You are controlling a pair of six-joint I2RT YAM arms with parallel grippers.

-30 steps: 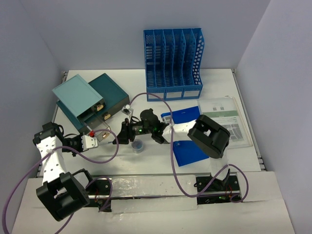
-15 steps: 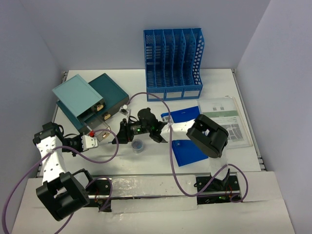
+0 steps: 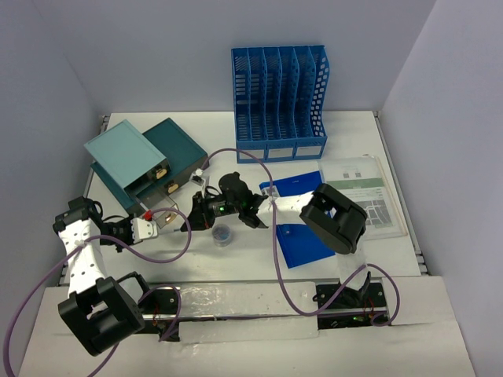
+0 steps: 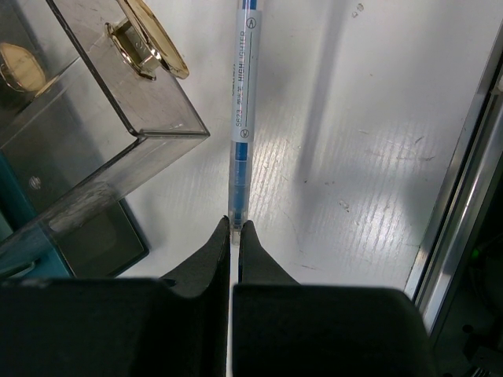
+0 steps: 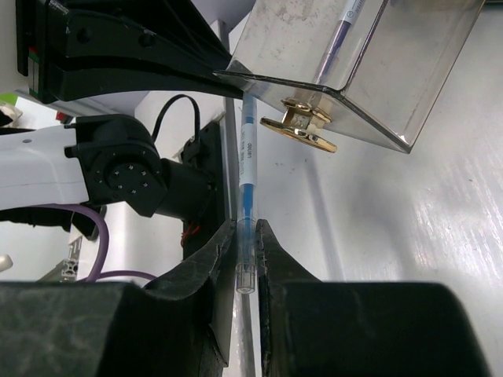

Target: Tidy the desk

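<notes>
Desk point(image 3: 346, 129): white tabletop enclosed by pale walls, lying under everything; the teal drawer unit point(image 3: 137, 161) in its left-rear part serves as reference. Blue file rack point(image 3: 279, 102): upright, right of and behind the unit, against the back wall. Blue folder point(image 3: 302, 243): flat on the desk, well to the right of the unit and nearer the arm bases. Printed sheet point(image 3: 377, 196): flat, farther right of the unit than the folder, just beside it. Clear drawer point(image 4: 94, 102) with gold knob point(image 4: 145, 39): at the unit's front, teal casing visible beside it in the left wrist view. Left gripper point(image 4: 236, 228): just in front of the unit, beside the clear drawer, fingers clenched on one end of a blue pen point(image 4: 241, 102). Right gripper point(image 5: 245, 236): reaches in from the right toward the unit's front, fingers clamped on the other end of the same pen, which runs straight from it to the left gripper and passes close beside the gold knob. Small blue round object point(image 3: 222, 234): on the desk, right of and nearer than the unit's front, close below the right wrist; what it is cannot be told.
</notes>
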